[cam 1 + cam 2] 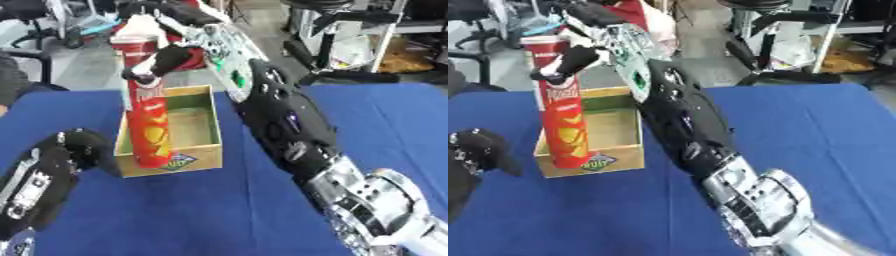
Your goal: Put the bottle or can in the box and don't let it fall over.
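The can (147, 120), a tall red tube with yellow printing, is held upright in the air with its base in front of the box's near wall. The right hand (166, 60) has its fingers curled round the can's upper part, just under the top. The box is an open cardboard tray with a green inner wall and a logo on its near face.

By my reading the task is not yet done: the can is upright but not yet in the box. What is left is to bring the can into the box, let go and draw the hand away without tipping so tall a thing.

The left hand (74, 145) rests left of the box, apart from it; I cannot tell how its fingers stand.

The box sits on a blue cloth (192, 210). Behind the box is a grey floor with chairs and metal racks.
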